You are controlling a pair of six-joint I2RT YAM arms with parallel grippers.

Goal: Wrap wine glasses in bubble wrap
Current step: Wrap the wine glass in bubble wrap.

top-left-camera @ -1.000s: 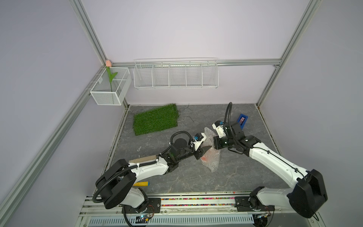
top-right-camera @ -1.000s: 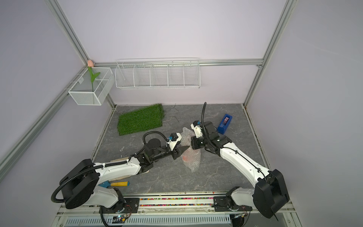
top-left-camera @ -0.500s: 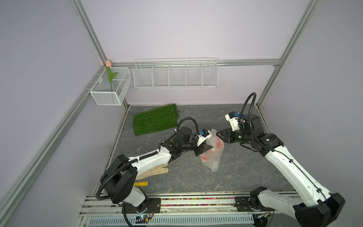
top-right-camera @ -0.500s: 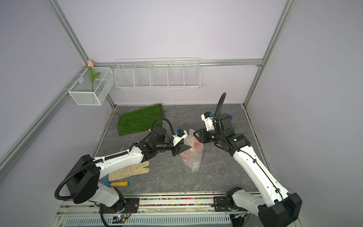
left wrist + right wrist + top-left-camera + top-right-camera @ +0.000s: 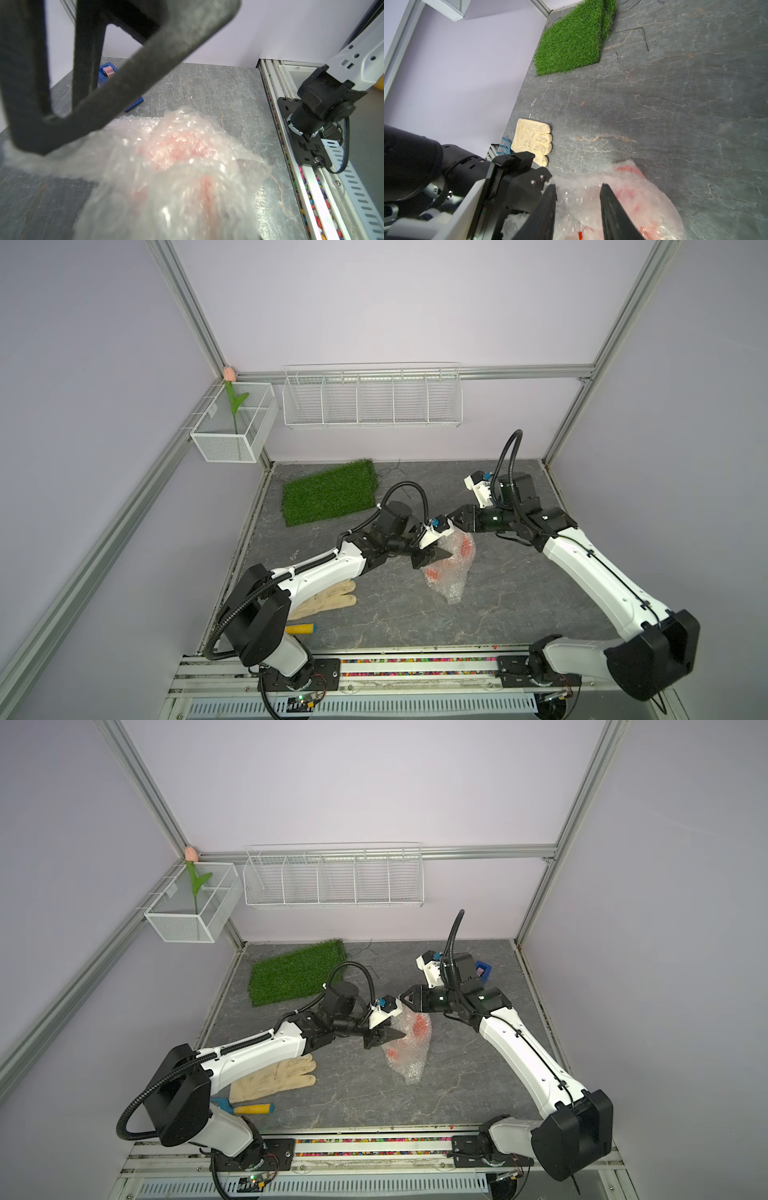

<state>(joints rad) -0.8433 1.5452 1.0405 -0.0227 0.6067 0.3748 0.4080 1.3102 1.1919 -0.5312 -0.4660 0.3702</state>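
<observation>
Task object: the goblet [image 5: 467,546] lies mid-table [image 5: 374,626] inside the wrap [image 5: 451,585]. Only red patches show through the film.
Long axis: the bundle runs far to near, with the far end leaning right and a loose tail of film at the near end. The goblet's own axis is judged to match, but the film blurs it.
Left end effector: the left gripper [image 5: 444,559] is at the bundle's left flank, with one finger [image 5: 124,83] ending on the film edge. Whether the jaws clamp the film cannot be told.
Right end effector: the right gripper [image 5: 451,517] is just above the bundle's far end, pointing left. Its fingers [image 5: 548,209] are parted and hold nothing.
Key relation: the bundle lies right of the left gripper, and near of and below the right gripper. The left arm is nearer and in contact.
Next move (judgement): the right gripper descends onto the far-end film while the left steadies the flank.
Change from half a second earlier: the right gripper has come left, up to the bundle. The left gripper and bundle are nearly where they were.
Clearance: the glove [image 5: 332,597] is near-left, well apart.
</observation>
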